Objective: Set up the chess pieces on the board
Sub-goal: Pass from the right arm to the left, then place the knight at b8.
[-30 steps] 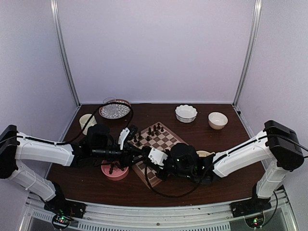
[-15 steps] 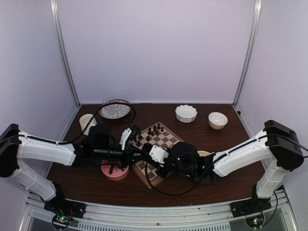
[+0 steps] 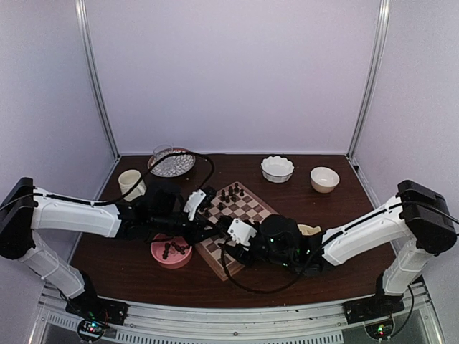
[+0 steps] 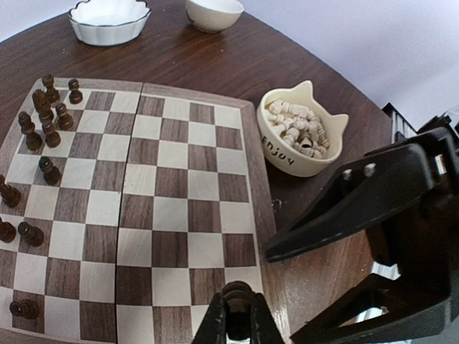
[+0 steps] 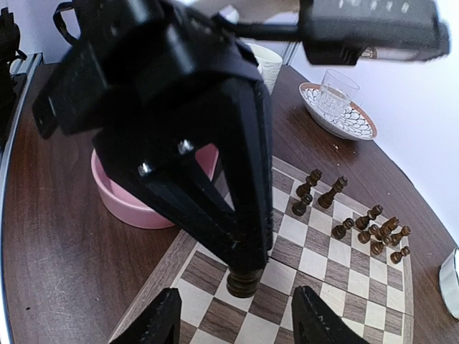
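My left gripper: pinching one dark chess piece over the board, near its edge by the pink bowl; the base is well clear of the squares.
My right gripper: spread, empty, just beside that piece.
Other dark pieces: clustered along the board's far-left edge.

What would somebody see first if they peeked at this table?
Probably the left arm's fingers pinching one dark chess piece in the air above the board. The right arm's fingers stand open on either side of it. Next comes the cat-eared bowl heaped with cream pieces, just off the board's right edge.
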`<action>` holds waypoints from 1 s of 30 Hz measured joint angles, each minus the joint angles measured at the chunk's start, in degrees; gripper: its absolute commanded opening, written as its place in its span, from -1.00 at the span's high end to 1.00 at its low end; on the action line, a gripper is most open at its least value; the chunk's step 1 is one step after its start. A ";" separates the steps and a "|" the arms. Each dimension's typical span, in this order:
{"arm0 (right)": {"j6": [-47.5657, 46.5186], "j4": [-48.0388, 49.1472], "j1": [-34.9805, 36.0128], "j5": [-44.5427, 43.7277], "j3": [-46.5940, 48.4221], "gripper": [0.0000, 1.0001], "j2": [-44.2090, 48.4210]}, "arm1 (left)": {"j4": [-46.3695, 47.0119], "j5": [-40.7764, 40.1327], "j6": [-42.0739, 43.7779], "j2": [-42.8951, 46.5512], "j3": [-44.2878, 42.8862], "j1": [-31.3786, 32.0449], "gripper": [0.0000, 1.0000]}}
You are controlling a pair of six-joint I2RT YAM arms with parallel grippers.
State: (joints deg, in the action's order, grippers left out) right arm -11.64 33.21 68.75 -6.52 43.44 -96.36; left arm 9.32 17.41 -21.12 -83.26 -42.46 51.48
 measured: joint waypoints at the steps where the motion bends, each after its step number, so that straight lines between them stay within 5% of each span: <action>1: 0.00 0.09 0.00 -0.24 -0.44 -0.12 0.42 | -0.98 -0.50 0.17 -0.57 -0.55 0.00 1.00; 16: 4.20 5.18 -1.53 -12.68 -4.28 -0.14 3.48 | -15.65 -11.28 4.79 -11.74 -9.31 3.28 1.00; 30: 8.46 6.38 -3.91 -14.34 -5.86 -0.13 5.51 | -16.04 -17.84 3.56 -4.07 -6.93 -1.53 0.98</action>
State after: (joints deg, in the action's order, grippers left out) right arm -3.18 39.59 64.84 -20.86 37.58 -90.85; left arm -6.72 -0.43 -17.56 -87.33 -49.39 49.95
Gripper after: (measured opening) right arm 0.567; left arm 0.087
